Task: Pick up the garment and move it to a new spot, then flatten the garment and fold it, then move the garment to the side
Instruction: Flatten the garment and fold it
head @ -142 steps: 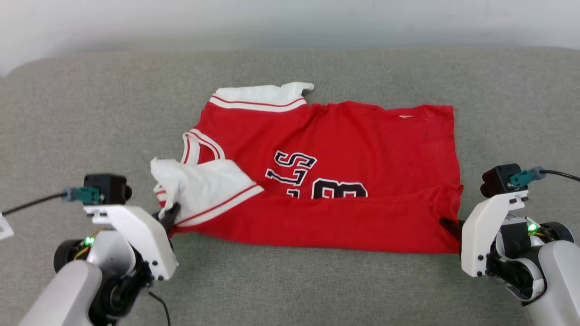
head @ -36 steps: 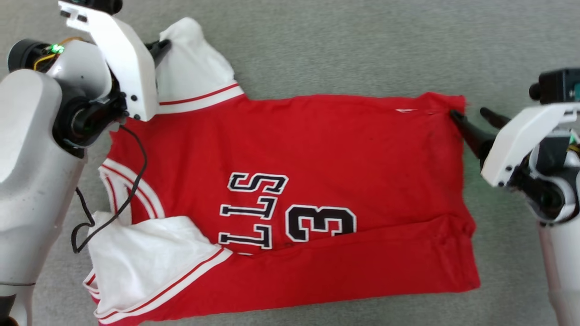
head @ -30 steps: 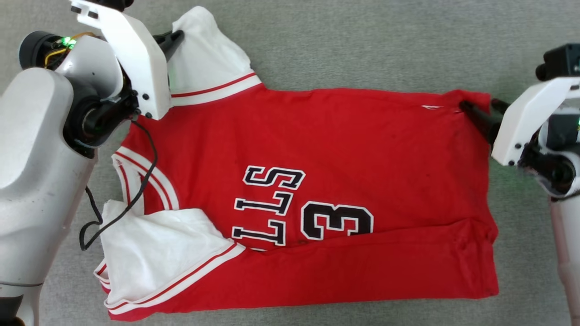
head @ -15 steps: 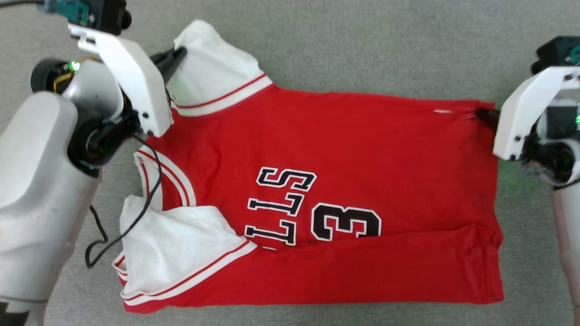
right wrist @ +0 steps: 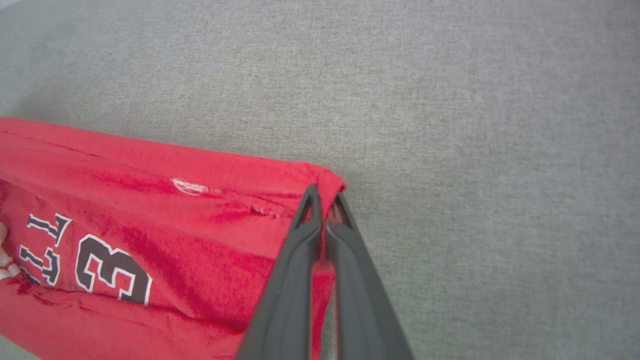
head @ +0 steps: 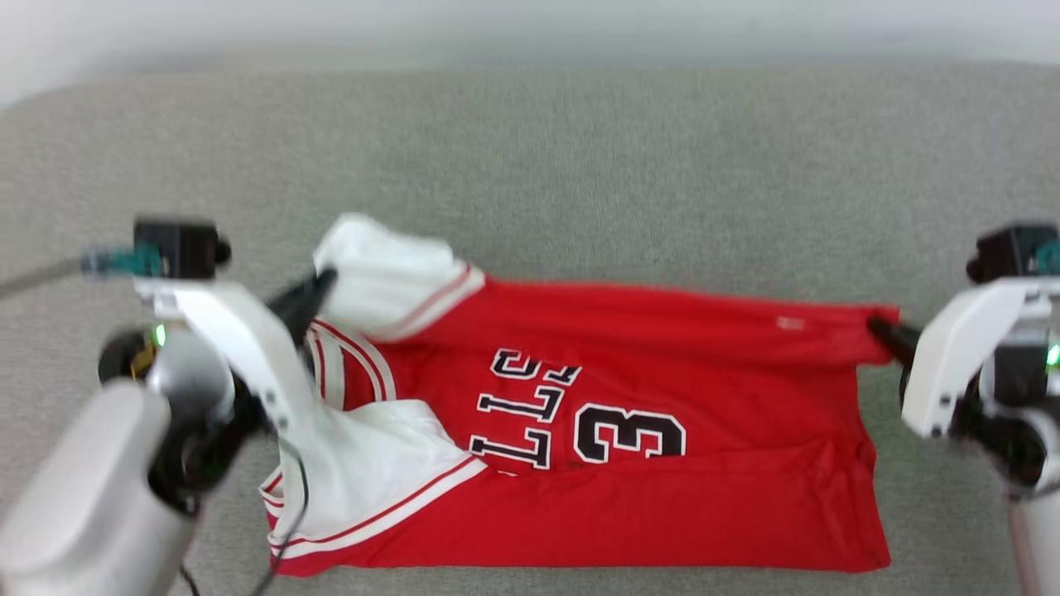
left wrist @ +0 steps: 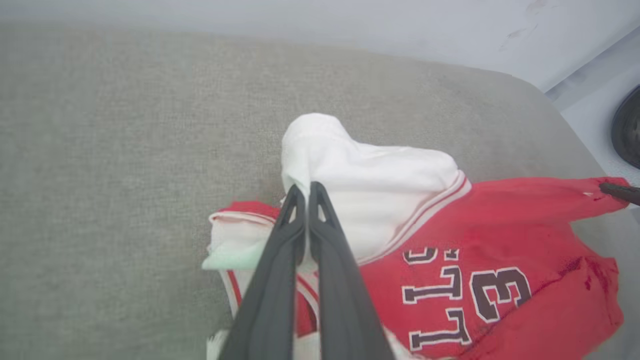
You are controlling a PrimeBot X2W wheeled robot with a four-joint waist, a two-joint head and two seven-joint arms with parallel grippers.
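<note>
The garment (head: 629,389), a red jersey with white sleeves and black lettering, lies on the grey cloth surface with its far edge raised off it. My left gripper (head: 323,281) is shut on the far white sleeve (left wrist: 370,175), seen pinched between the dark fingers (left wrist: 300,220) in the left wrist view. My right gripper (head: 879,329) is shut on the far red hem corner (right wrist: 327,187), and the cloth between the two grips is stretched taut. The near half of the garment (right wrist: 125,235) still rests on the surface, with the other white sleeve (head: 373,480) folded over it.
The grey fabric surface (head: 580,165) extends well beyond the garment to a pale wall at the back. Its rounded corner and a pale floor with a dark round object (left wrist: 627,127) show in the left wrist view.
The right gripper closed on the far hem corner. Both grippers have lifted the far edge and drawn it toward me, and the head camera has tilted up.
</note>
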